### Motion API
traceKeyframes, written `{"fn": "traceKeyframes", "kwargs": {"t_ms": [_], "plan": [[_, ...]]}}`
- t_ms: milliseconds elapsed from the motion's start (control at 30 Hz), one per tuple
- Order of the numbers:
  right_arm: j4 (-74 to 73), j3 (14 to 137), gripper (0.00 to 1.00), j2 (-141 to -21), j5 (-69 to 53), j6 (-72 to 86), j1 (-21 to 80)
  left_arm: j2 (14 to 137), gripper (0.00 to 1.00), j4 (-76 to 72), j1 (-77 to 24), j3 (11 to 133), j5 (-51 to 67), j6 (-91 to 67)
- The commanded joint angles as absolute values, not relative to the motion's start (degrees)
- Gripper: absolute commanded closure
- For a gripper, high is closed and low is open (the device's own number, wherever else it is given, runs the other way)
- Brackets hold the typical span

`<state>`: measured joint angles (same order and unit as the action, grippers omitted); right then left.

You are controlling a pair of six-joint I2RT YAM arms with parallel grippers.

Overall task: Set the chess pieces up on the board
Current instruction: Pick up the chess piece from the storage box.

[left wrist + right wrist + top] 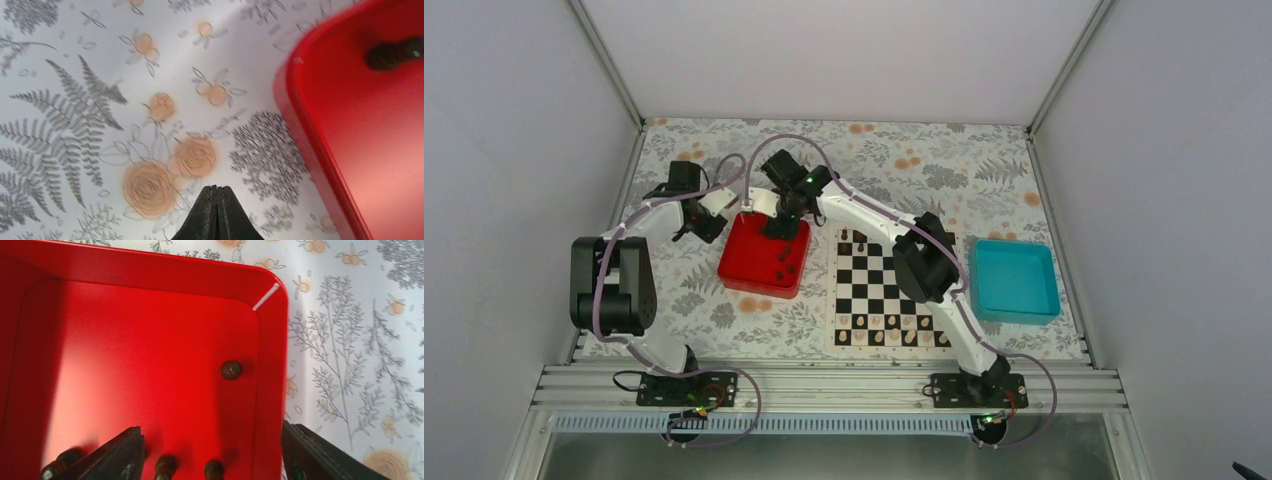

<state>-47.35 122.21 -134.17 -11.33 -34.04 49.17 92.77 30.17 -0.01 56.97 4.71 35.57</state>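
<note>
Top view first: my right end effector (782, 224) hangs over the square red plastic tray (744, 262). My left end effector (686, 232) sits just beside that tray, above the floral-covered bench (724, 150). The flat black-and-white chessboard (886, 290) lies right of the tray. It has a couple of small dark brown chess pieces (853, 238) on its far row and pale tan pieces (889, 338) along the near one. A teal tray (1014, 280) is further right.

Left wrist view: my left fingers are pressed together, holding nothing, above the cloth.

Right wrist view: my right fingers stand apart and empty, one over the tray floor, the other past the rim. One upright dark piece (231, 370) stands by the wall, and several lying pieces (165, 467) sit near my fingertips.

I'd call this the pick step. Next I need both fingers inside the tray around one piece, then down and closed.
</note>
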Motion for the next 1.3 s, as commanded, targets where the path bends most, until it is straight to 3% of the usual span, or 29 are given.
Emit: {"fn": "traceKeyframes", "kwargs": {"t_ms": [0, 1100, 1267], "plan": [[-43.58, 123.75, 0.27, -136.62, -15.15, -34.41, 50.31, 95.66, 0.98, 27.71, 1.11, 61.23, 9.35, 34.21], [-37.75, 126.38, 0.22, -144.9, -7.46, -34.54, 50.87, 101.42, 0.98, 27.9, 1.25, 62.97, 15.39, 35.09], [-38.72, 126.98, 0.29, -145.24, -8.94, -34.43, 50.87, 101.24, 0.98, 28.4, 1.23, 63.09, 15.85, 35.21]]}}
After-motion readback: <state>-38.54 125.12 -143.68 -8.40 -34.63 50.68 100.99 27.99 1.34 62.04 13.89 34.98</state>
